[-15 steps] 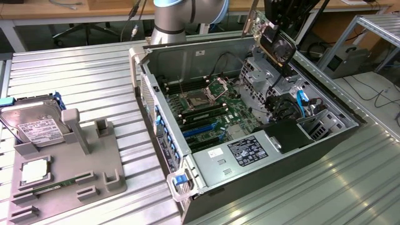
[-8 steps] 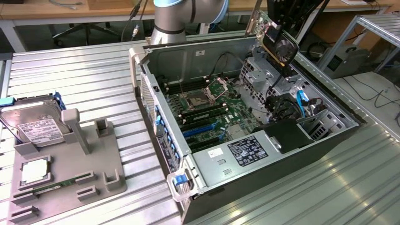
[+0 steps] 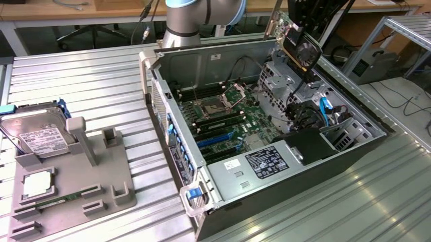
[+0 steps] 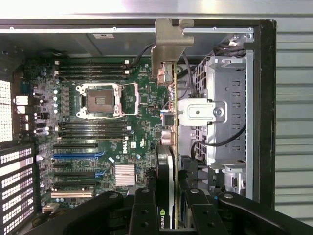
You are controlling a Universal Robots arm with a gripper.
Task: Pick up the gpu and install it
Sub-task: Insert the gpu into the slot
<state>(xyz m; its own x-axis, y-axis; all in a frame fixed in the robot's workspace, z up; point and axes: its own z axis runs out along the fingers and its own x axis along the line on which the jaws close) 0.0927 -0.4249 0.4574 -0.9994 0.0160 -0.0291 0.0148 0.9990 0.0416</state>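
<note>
Upper right of the exterior frame, above the open computer case (image 3: 197, 63): gpu (image 3: 296, 38) hangs on edge, my gripper (image 4: 168, 203) partly closed, clamped on its board. I judge it stiff, light, fragile; best held by the flat faces, clear of the fan (image 3: 308, 52).
</note>
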